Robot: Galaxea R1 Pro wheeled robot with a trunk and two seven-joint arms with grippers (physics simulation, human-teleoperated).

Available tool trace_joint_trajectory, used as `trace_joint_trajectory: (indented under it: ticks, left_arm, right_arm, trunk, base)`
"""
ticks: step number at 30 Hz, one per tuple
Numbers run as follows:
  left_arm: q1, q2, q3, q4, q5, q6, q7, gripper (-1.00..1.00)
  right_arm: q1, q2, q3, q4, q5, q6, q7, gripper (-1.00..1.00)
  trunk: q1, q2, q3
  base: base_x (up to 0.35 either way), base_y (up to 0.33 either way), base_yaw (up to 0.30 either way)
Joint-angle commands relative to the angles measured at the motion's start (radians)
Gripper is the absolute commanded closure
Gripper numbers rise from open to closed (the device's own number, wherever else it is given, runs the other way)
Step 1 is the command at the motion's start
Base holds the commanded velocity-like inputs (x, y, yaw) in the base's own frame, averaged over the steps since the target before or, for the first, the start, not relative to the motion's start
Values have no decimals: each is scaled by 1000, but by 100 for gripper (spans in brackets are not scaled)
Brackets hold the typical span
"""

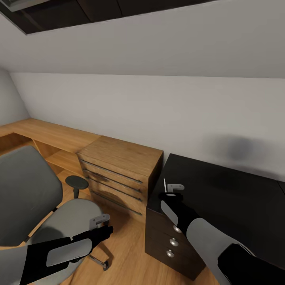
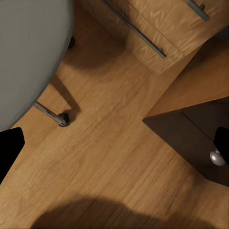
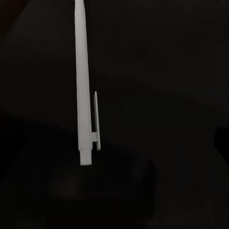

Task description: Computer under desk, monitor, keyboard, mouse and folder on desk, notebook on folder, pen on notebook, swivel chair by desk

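A white pen [image 1: 164,185] lies on the left end of the glossy black desk [image 1: 221,198]. My right gripper [image 1: 173,190] hovers open just beside it. In the right wrist view the pen [image 3: 85,95] with its clip rests on the dark desk top [image 3: 167,71], and nothing is clamped on it. The grey swivel chair [image 1: 23,186] stands at the left, its seat bare. My left gripper [image 1: 102,225] hangs open over the seat's front edge, above the wooden floor. The chair seat [image 2: 24,47] also fills one corner of the left wrist view.
A light-wood drawer unit [image 1: 118,170] stands between the chair and the desk, joined to a low wooden shelf [image 1: 47,136] along the sloped wall. Desk drawers with round silver knobs [image 1: 173,242] face me. A chair castor [image 2: 63,119] rests on the floor.
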Motion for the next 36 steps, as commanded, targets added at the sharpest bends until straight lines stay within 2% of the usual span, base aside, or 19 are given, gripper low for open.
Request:
trace_joint_trajectory:
  ticks: [1,6,16,24,32,36]
  left_arm:
    - [-2,0,-4,-2,9,-10,0,-100]
    - [-2,0,-4,-1,9,-9,-4,-100]
    - [-2,0,-4,-2,9,-9,-6,-100]
    - [-2,-1,-1,-36,8,-9,1,-100]
    - [-2,-1,0,-40,7,-10,3,-100]
    - [-2,-1,1,-40,7,-10,3,-100]
  right_arm:
    - [-1,-1,8,-1,-6,6,-8,-100]
    - [-1,-1,8,-1,-6,8,-8,-100]
    - [-1,-1,8,-1,-8,12,-7,-100]
    - [-1,-1,8,-1,-6,14,47,-100]
    - [-1,-1,7,-1,-6,14,54,-100]
    - [-1,-1,7,-1,-6,15,55,-100]
  trunk:
    - [0,-1,-1]
    - [0,-1,-1]
    - [0,-1,-1]
    - [0,-1,-1]
    - [0,-1,-1]
    - [15,-29,-14]
  base:
    - [93,0,0]
    - [186,0,0]
    - [28,0,0]
    - [0,0,0]
    - [0,0,0]
    - [0,0,0]
